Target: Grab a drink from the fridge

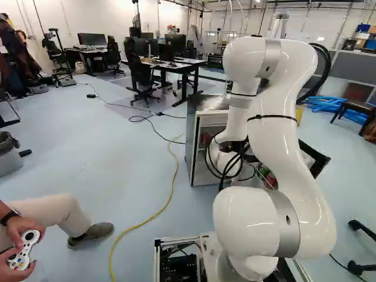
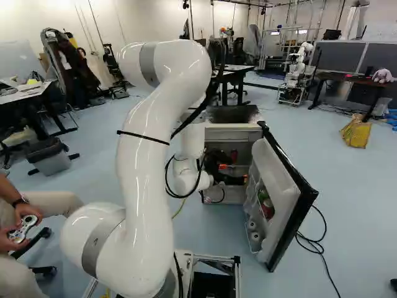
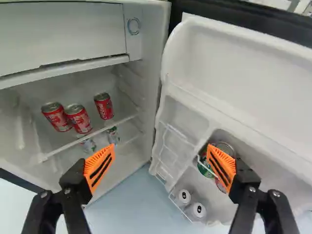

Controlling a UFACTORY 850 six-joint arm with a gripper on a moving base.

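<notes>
The gripper (image 2: 236,172) was held wide at the open fridge (image 2: 232,114).
Three red cans (image 3: 78,119) were seen on the inner shelf (image 3: 63,149); more cans (image 3: 199,210) were held in the door's (image 3: 229,73) lower racks.

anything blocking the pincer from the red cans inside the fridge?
Nothing visible stands between the open pincer and the three red cans on the shelf. The open door is off to one side; one finger overlaps its racks in the wrist view, clearance unclear.
</notes>
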